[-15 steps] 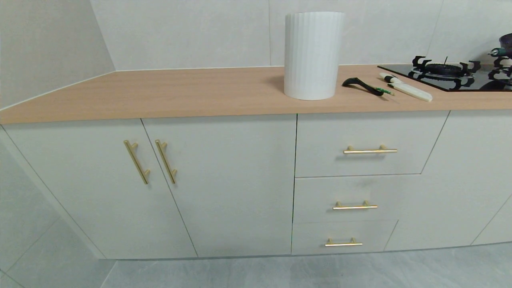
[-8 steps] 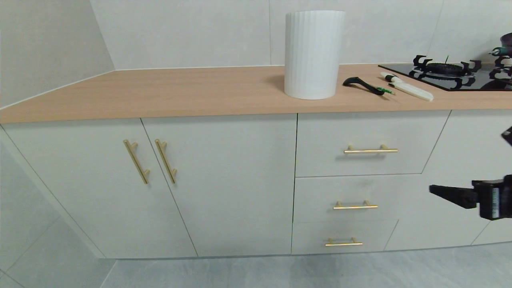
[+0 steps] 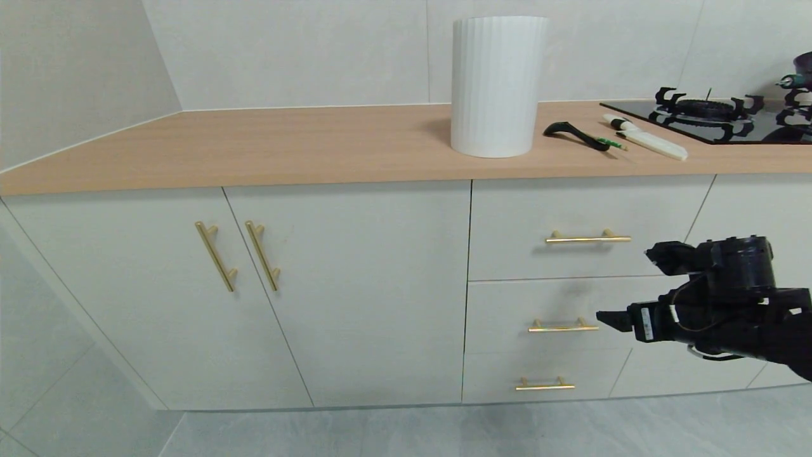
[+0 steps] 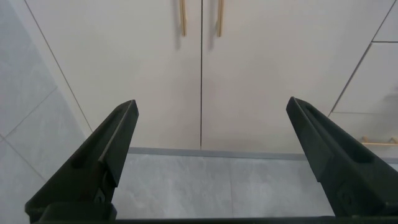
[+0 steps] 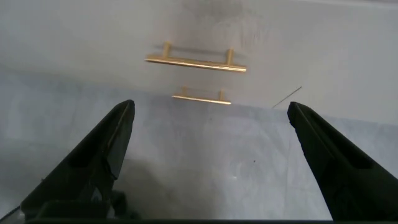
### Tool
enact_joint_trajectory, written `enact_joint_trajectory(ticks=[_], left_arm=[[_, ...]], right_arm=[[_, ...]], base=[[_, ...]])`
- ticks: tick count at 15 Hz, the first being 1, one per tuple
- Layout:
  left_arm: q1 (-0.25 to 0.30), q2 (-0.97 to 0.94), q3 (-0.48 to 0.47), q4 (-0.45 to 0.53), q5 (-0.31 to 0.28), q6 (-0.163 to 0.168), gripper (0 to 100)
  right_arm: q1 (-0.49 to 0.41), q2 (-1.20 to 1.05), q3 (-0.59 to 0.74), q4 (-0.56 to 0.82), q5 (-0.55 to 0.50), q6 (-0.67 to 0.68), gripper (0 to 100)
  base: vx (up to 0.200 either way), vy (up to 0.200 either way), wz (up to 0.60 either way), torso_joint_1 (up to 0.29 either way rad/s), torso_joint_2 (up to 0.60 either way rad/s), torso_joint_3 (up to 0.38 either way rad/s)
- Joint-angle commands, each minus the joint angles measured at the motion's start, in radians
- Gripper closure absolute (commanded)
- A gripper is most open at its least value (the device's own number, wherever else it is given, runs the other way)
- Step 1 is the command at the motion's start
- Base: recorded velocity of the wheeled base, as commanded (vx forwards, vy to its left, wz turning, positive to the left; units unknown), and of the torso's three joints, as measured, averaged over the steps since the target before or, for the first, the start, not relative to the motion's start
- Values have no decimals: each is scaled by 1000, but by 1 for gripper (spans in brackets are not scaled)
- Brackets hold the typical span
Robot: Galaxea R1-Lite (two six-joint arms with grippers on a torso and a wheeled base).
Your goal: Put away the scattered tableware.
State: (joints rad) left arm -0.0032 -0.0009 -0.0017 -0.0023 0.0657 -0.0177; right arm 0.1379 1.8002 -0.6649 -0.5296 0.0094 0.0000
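While the head view catches the knife (image 3: pixel 648 142), wrist views show left gripper (image 4: pixel 211 104) and right gripper (image 5: pixel 210 107) spread.

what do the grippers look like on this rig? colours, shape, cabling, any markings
The left gripper and the right gripper are both matte black, each with two long wedge-shaped fingers tapering to the tips. The right one has a round black housing behind the fingers, a thin black cable looping beside it, and a small white label on one finger. No other markings visible.

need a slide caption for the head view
Right gripper, jaws open, by the drawers; black spoon, knife and canister sit on the counter.
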Motion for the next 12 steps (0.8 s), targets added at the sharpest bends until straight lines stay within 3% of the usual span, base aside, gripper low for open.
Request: enact_joint_trajectory(ticks=[1,4,8,12], left_arm=[[0,1,-1,-1,0,-1,0],[0,1,0,-1,0,-1,0],[0,1,0,-1,0,-1,0],[0,1,0,-1,0,-1,0]], right_arm=[[11,237,19,-165,-74,2,0],[25,364,19,-331,-114,6,0],[48,539,18,-656,-223,35,0],[49,605,-24,-698,-229,35,0]], base=[[0,0,0,0,0,0],[0,0,0,0,0,0],[0,0,0,0,0,0],[0,0,0,0,0,0]])
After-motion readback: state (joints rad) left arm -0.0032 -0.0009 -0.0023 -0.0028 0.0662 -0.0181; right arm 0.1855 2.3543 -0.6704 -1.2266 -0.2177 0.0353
